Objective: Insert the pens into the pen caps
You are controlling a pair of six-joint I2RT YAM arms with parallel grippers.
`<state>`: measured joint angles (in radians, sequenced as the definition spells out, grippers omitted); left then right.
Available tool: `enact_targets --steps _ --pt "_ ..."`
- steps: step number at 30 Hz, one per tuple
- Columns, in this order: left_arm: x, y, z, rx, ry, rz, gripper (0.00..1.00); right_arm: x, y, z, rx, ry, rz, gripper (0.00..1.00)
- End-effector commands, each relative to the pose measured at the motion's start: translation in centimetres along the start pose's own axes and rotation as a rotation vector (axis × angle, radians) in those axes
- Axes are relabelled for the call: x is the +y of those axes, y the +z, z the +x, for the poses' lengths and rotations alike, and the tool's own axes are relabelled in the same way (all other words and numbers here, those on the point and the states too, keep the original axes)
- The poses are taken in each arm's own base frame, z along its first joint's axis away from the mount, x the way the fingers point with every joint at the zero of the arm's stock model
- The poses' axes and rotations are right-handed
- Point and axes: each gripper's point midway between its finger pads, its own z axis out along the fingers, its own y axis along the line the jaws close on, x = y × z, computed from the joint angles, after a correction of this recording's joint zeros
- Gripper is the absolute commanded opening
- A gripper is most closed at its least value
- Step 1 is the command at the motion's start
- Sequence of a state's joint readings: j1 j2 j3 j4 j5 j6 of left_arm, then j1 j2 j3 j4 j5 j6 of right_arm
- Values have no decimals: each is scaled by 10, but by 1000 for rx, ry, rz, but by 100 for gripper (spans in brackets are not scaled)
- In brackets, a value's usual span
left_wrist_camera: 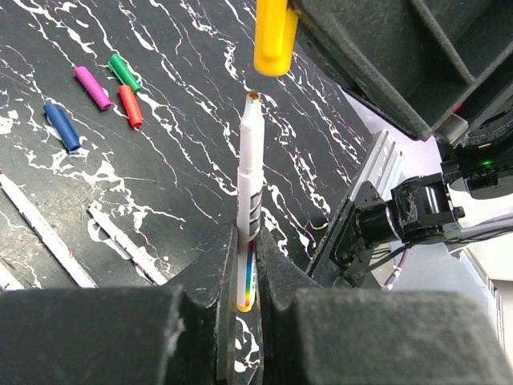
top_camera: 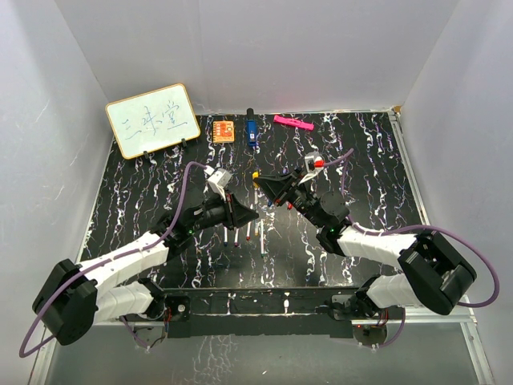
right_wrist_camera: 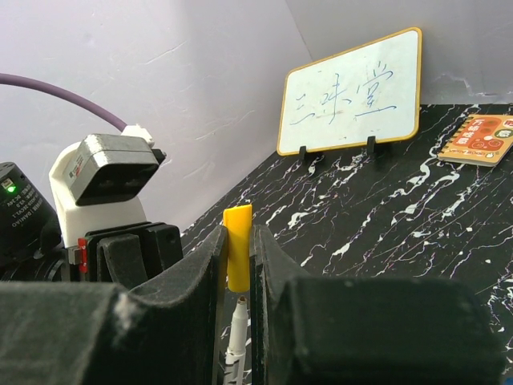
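**Left wrist view: pen (left_wrist_camera: 249,168) poised just under the yellow cap (left_wrist_camera: 274,36)**

At the bottom centre of that view our left hand (left_wrist_camera: 247,257) is closed on the pen's lower barrel. It holds the pen upright, tip toward the top of the frame. Our right hand (right_wrist_camera: 238,241) is clamped on the yellow cap, which stands between its fingers in the right wrist view, lower end facing the pen tip. Tip and cap are near but apart, and nothing is seated yet.

We judge the step in hand to be mating this yellow pair. In the left wrist view the cap's mouth sits a little right of the tip. The next move therefore calls for a small sideways correction, then a straight push along the barrel. Both grips must stay firm so neither piece slips.

The pen is a thin white barrel with a multi-coloured stripe at the grip, a yellow-orange bottom end and a small dull-yellow tip.

Further out, at the upper left, a blue cap (left_wrist_camera: 62,126), magenta cap (left_wrist_camera: 93,87), green cap (left_wrist_camera: 124,71) and red cap (left_wrist_camera: 131,106) lie loose on the bench (left_wrist_camera: 184,160). Three spare pens (left_wrist_camera: 127,246) lie at lower left.
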<state>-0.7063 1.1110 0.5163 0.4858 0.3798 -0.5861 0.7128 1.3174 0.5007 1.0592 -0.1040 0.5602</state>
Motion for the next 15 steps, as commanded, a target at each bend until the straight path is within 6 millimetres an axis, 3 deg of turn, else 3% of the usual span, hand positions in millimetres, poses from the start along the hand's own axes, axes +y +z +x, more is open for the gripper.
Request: enact_targets --steps 1,15 --pt "-15 -3 -23 -74 53 34 0 10 4 -14 -56 -5 -30 0" --pt "-15 0 -22 -67 51 37 0 11 7 -8 -41 2 -36 0"
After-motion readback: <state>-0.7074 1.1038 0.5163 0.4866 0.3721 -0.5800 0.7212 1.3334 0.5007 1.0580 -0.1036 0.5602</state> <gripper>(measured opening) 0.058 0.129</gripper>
